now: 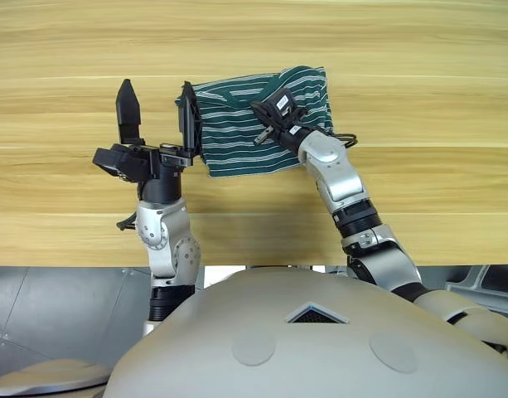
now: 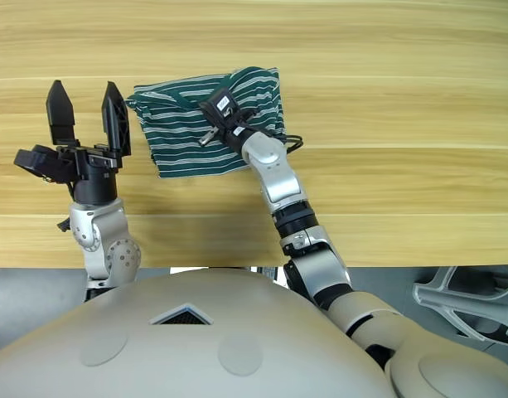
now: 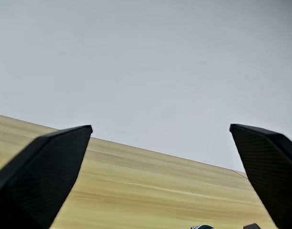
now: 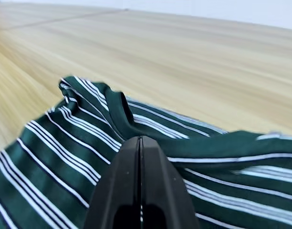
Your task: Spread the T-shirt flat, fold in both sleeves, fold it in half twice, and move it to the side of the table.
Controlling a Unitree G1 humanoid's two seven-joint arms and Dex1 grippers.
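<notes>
The green T-shirt with white stripes [image 1: 233, 145] lies folded into a compact rectangle on the wooden table [image 1: 419, 99], a little left of the middle. My right gripper [image 1: 266, 112] rests on top of the folded cloth, its fingers [image 4: 140, 140] shut together with the collar and stripes spread just beyond them. My left gripper [image 1: 157, 87] is held up just left of the shirt, open, with nothing between its fingers [image 3: 41, 167]; its inner finger is near the shirt's left edge.
Bare wood stretches to the left, right and far side of the shirt. The table's near edge [image 1: 71, 265] runs beneath my arms, with grey floor below. A black cable [image 1: 346, 139] loops at my right wrist.
</notes>
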